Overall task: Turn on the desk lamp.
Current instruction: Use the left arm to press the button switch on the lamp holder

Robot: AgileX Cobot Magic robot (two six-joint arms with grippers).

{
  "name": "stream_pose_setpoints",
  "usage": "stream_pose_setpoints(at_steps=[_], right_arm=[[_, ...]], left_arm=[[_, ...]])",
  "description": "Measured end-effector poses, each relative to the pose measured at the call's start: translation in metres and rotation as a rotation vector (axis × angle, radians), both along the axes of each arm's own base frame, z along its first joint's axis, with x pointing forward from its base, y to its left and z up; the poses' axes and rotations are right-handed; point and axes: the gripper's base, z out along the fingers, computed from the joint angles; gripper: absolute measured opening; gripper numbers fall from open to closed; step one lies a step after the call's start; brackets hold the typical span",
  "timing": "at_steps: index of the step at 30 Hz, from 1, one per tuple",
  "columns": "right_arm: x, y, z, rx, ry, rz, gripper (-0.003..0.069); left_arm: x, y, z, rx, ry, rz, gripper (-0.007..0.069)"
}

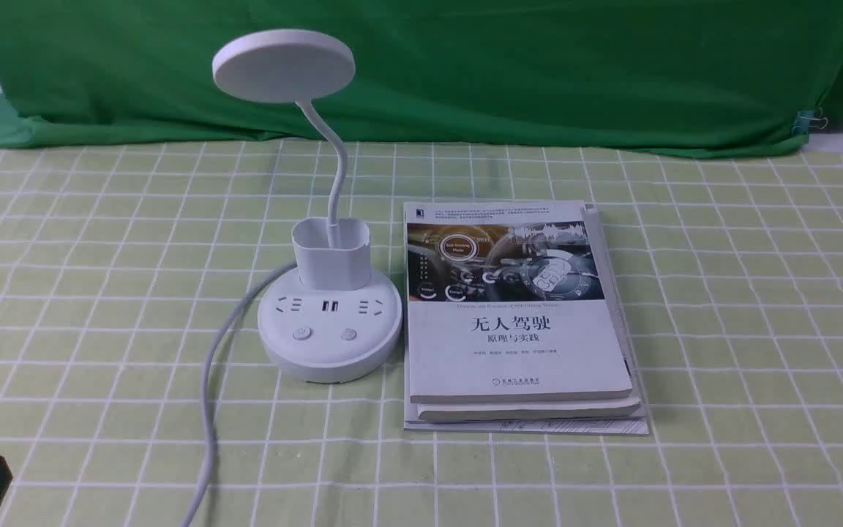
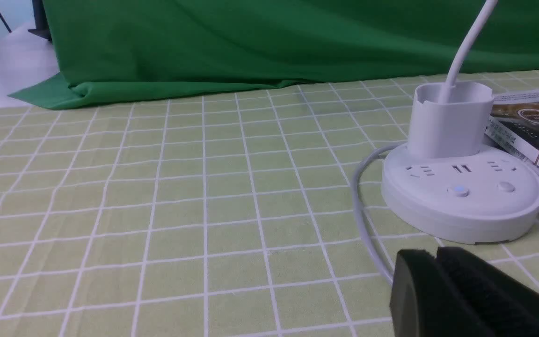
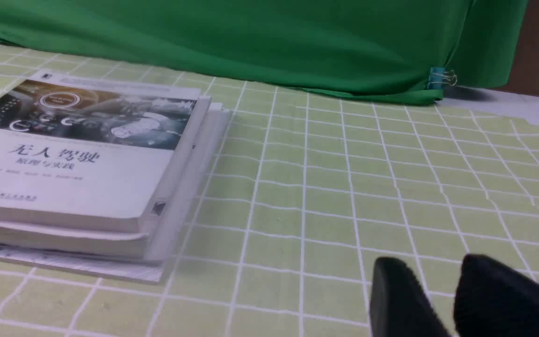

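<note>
While our left fingers (image 2: 417, 285) are closed, with nothing held between them, our right fingers (image 3: 398, 295) stand partly open, a gap showing between their tips. Both pairs are well apart from the desk lamp (image 1: 330, 337), which stands upright on the bench (image 1: 743, 329), left of centre in our front view. We see its flat round head (image 1: 282, 66) looking dull and unlit, carried on a thin, bent neck (image 1: 339, 168) that rises out of a cup-like holder (image 1: 334, 263) at the back of the round white base.

On top of that base we have sockets (image 1: 330, 306) and, nearer to us, two round buttons: the left button (image 1: 302, 333) and the right button (image 1: 348, 334). Seen from our left wrist, the left one has a bluish tint. Our lamp's cord (image 1: 208, 395) leaves from behind the base, curves around its left side and runs towards us along the bench.

Just to the right of the base we have a stack of books (image 1: 516, 351), its top cover partly dark and partly white. Beneath everything lies a green cloth with a white grid, and behind it hangs a dark green curtain (image 1: 538, 73), with a clip (image 1: 806, 121) near its lower right corner.
</note>
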Motion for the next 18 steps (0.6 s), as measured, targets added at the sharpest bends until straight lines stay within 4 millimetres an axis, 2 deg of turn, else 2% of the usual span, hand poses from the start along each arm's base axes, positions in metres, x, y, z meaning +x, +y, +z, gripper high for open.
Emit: stream_pose_setpoints(at_steps=[18], right_arm=[[0.0000, 0.0000, 0.0000, 0.000, 0.000, 0.000, 0.0245]], left_arm=[[0.0000, -0.0002, 0.0001, -0.011, 0.000, -0.001, 0.0019]])
